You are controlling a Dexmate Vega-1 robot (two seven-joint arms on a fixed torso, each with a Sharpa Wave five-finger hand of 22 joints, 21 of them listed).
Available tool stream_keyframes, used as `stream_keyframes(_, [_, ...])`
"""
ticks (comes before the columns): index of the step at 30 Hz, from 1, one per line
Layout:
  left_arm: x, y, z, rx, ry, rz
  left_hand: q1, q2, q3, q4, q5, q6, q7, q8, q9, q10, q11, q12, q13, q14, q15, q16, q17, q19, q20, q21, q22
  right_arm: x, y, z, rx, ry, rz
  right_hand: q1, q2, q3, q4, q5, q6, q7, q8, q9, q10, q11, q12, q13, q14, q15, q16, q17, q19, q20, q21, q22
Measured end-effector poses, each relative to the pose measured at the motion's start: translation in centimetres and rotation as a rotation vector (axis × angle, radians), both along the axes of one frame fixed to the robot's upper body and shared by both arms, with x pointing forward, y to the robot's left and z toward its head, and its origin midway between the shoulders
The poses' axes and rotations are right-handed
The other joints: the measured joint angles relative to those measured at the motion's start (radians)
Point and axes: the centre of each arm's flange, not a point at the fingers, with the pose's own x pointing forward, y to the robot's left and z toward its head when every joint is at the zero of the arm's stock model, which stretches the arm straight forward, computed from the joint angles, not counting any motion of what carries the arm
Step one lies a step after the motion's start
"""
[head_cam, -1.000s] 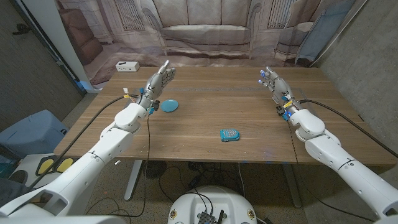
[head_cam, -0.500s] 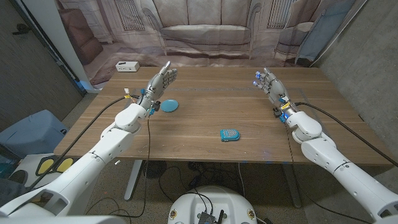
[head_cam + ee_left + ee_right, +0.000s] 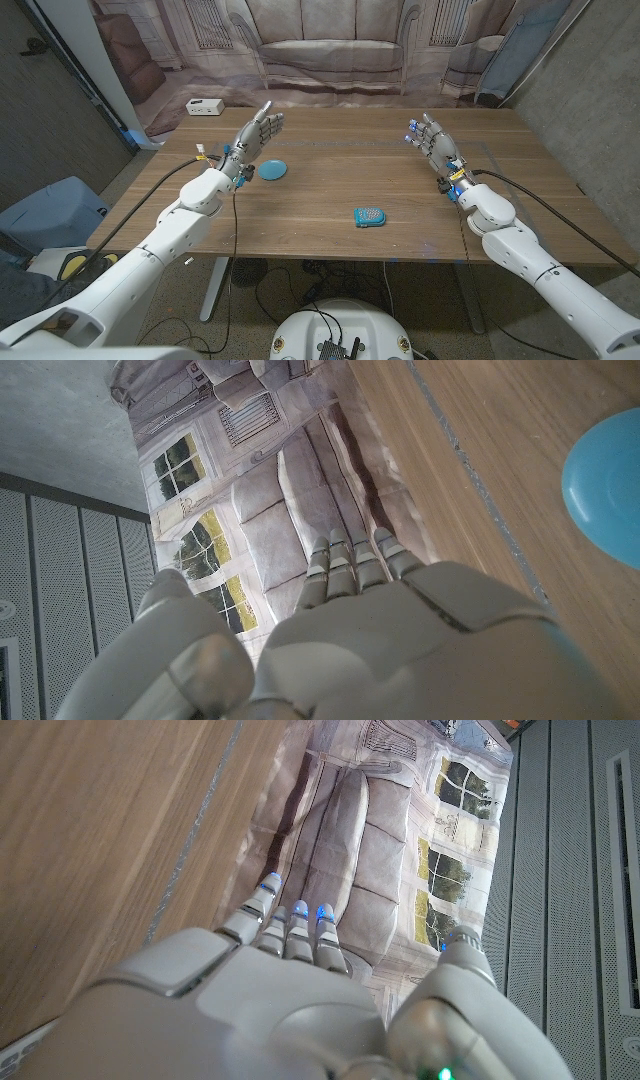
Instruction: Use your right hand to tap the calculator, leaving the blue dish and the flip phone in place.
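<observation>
Wooden bench [image 3: 330,190] spans the frame. At upper left a white power strip [image 3: 204,106] lies near the far edge. The left hand [image 3: 256,133] hangs raised, fingers spread, holding nothing, just beside the blue dish [image 3: 271,169]. Low at centre lies the calculator [image 3: 369,216], its writing too small to read. At right, the right hand [image 3: 430,137] hovers, fingers apart and empty.
</observation>
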Motion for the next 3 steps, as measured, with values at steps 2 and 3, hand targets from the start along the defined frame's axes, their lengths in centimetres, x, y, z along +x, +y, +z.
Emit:
stream_keyframes(2, [-0.05,-0.06,0.02,-0.001,-0.002,-0.002,0.000,0.000,0.000,0.000,0.000,0.000,0.000,0.000,0.000,0.000,0.000,0.000,0.000,0.000,0.000,0.000,0.000,0.000,0.000,0.000,0.000,0.02,-0.05,-0.01,-0.001,0.003,-0.001,0.000,0.000,0.000,0.000,0.000,0.000,0.000,0.000,0.000,0.000,0.000,0.000,0.000,0.000,0.000,0.000,0.000,0.002,0.002,0.000,0.000])
stream_keyframes(3, [-0.05,-0.06,0.03,-0.001,-0.003,-0.002,0.000,0.000,0.000,0.000,0.000,0.000,0.000,0.000,0.000,0.000,0.000,0.000,0.000,0.000,0.000,0.000,0.000,0.000,0.000,0.000,0.000,0.02,-0.06,-0.01,-0.001,0.003,-0.001,0.000,0.000,0.000,0.000,0.000,0.000,0.000,0.000,0.000,0.000,0.000,0.000,0.000,0.000,0.000,0.000,0.000,0.004,0.004,0.000,0.000])
